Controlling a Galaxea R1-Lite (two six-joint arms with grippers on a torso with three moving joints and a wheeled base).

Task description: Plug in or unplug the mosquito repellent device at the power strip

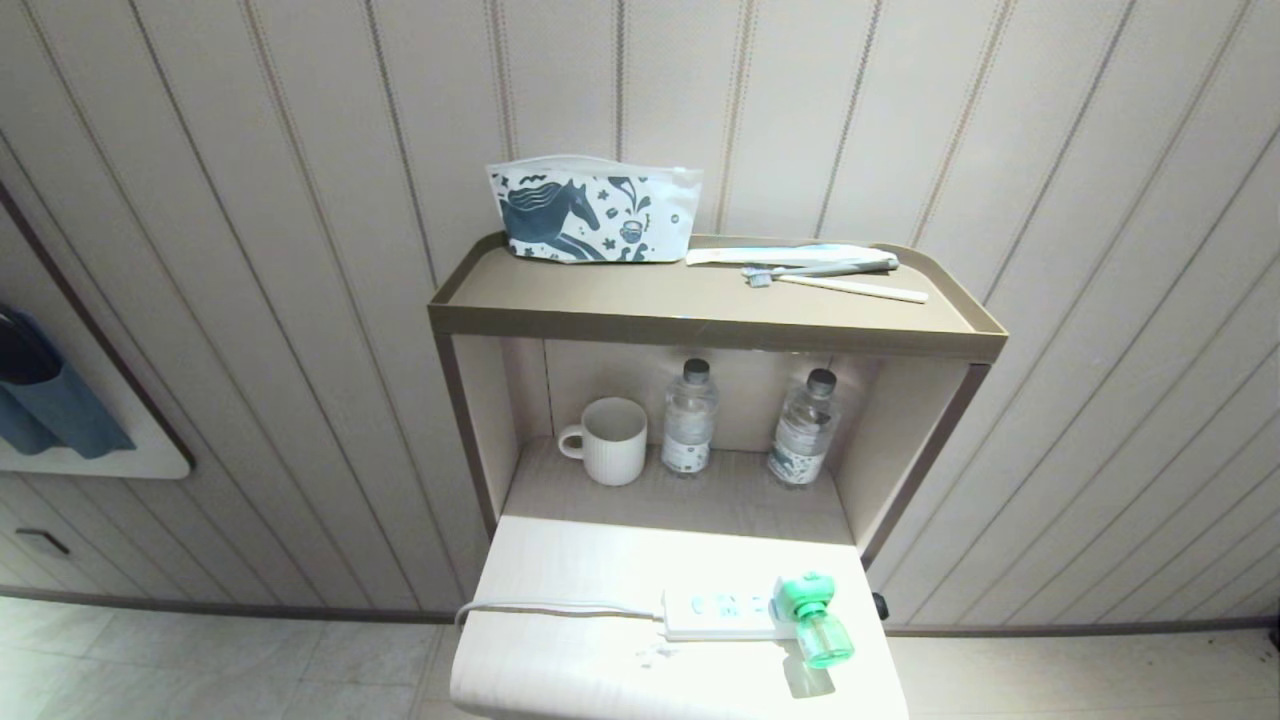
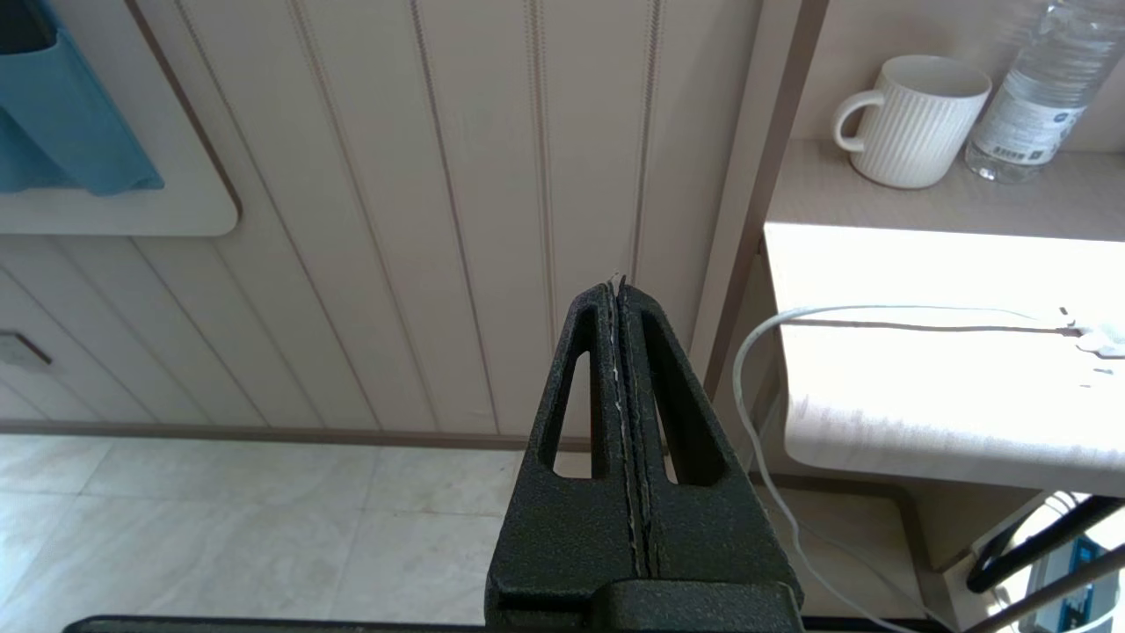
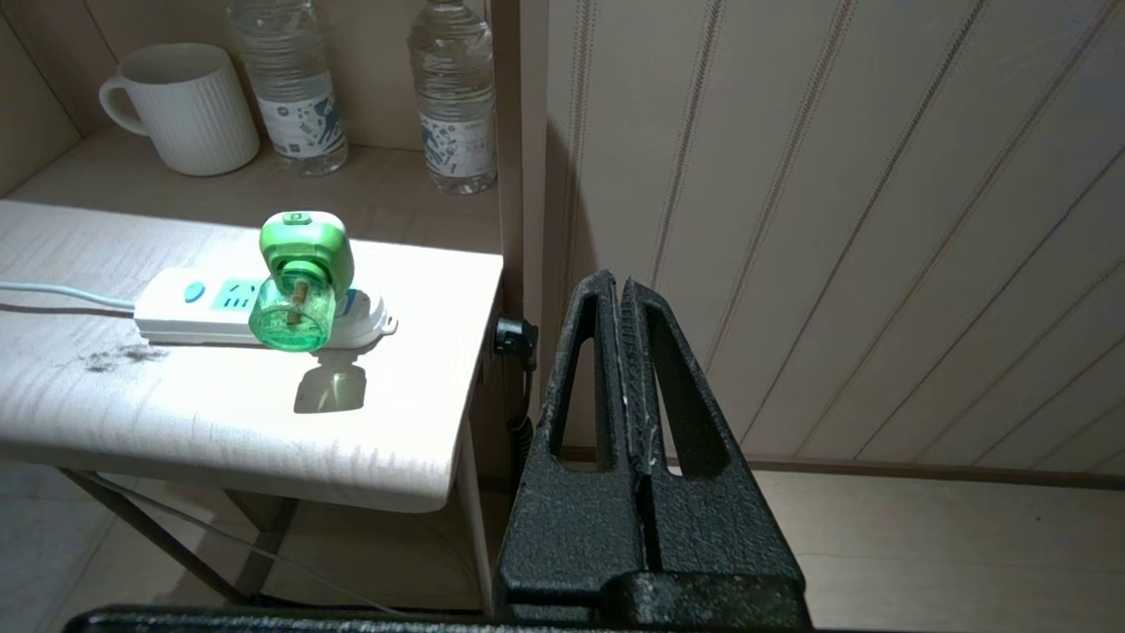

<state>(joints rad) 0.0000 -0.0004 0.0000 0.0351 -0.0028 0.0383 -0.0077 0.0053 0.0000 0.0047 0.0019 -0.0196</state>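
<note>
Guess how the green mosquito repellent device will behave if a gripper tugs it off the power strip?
The mosquito repellent device looks light. Its smooth, rounded bottle may slip. The power strip lies loose on the table, so it will probably lift or slide along.

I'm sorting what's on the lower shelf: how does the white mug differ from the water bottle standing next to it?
The white mug is opaque, ribbed and open-topped with a side handle; the water bottle is clear, labelled and closed with a dark cap. The mug is short and wide, while the bottle is taller and slimmer. Both stand upright on the same shelf, side by side but apart.
</note>
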